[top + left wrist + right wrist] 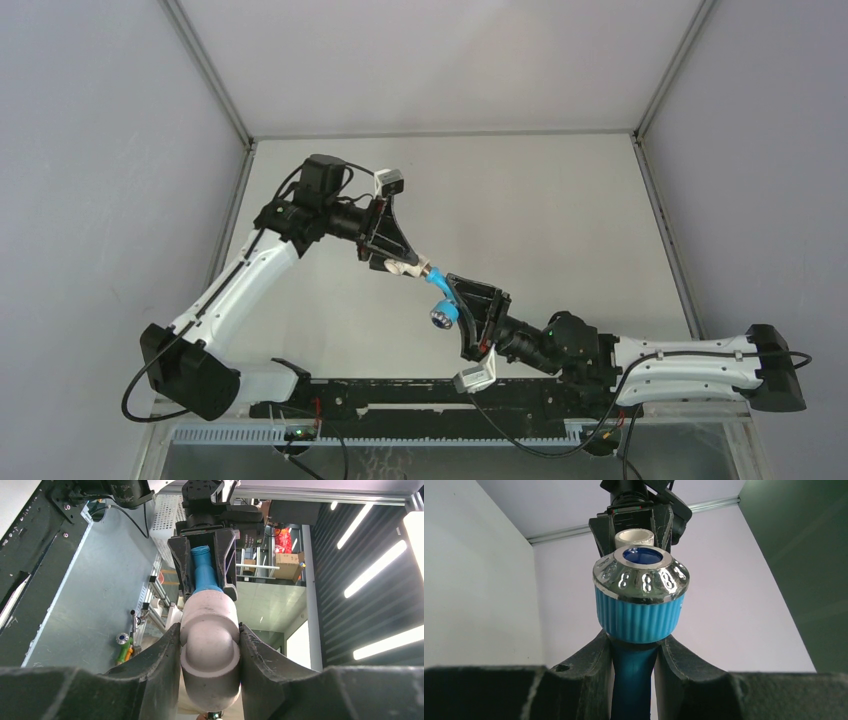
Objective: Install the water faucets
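The left jaws are pinched on a white elbow fitting [209,630], their inner faces pressed to its sides. The right jaws are pinched on the blue stem of the faucet [640,610], whose ribbed knob and chrome cap [642,577] stand just clear of the jaws. Both parts hang in the air above the counter [560,220], tip to tip between the two pairs of jaws. The faucet's far end meets the fitting's mouth just beyond the tips of the left jaws.

I judge the work mid-way: both parts are picked up, aligned and mated, while screwing home and releasing remain.

The joint itself is hard to read. The fitting hides the faucet's inserted end, so how deep it sits cannot be told. The fitting's lower end is fully visible in the left wrist view.
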Motion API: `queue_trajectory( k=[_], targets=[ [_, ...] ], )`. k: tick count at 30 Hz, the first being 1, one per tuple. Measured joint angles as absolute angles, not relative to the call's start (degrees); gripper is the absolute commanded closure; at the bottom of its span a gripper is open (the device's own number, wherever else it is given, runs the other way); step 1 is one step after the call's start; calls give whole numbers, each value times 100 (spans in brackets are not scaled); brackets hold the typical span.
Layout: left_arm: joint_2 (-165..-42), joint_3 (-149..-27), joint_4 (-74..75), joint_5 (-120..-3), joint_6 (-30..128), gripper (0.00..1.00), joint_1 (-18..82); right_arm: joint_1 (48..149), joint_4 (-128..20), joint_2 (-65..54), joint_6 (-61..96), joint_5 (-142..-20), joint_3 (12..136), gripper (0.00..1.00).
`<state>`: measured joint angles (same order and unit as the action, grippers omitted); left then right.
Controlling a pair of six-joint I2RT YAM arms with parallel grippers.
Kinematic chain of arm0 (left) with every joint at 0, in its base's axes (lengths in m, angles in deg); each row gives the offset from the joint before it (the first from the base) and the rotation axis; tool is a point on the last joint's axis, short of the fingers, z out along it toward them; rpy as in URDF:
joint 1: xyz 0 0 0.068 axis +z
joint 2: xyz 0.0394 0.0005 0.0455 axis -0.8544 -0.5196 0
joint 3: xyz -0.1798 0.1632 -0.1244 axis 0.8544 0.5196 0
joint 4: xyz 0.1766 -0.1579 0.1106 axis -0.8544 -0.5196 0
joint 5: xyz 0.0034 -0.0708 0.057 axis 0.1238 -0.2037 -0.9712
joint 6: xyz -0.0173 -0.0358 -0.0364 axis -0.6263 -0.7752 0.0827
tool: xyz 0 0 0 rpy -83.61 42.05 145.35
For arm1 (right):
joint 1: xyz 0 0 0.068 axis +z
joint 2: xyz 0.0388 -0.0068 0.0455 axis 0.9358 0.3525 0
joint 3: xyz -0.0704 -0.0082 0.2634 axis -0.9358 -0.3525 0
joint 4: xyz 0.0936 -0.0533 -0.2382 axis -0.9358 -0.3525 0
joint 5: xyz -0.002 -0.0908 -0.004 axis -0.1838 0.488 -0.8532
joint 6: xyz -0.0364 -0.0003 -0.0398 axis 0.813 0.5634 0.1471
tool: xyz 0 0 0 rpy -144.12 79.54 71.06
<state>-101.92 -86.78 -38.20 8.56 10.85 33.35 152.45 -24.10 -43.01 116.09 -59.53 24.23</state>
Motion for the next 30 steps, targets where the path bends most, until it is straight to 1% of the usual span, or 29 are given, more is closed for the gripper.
queue_trajectory(
  k=[14,22,30],
  targets=[
    [-10074,-8678,-3838,830,1338,100,3246,15195,-2321,-4428,10306,-6207,2420,100],
    [-10012,-8678,-3853,812,1472,100,3182,15037,-2096,-4461,9047,-6541,2420,100],
    [-9921,-8678,-3750,583,1531,100,3126,14677,-1875,-4505,7648,-7044,2420,100]
  ],
)
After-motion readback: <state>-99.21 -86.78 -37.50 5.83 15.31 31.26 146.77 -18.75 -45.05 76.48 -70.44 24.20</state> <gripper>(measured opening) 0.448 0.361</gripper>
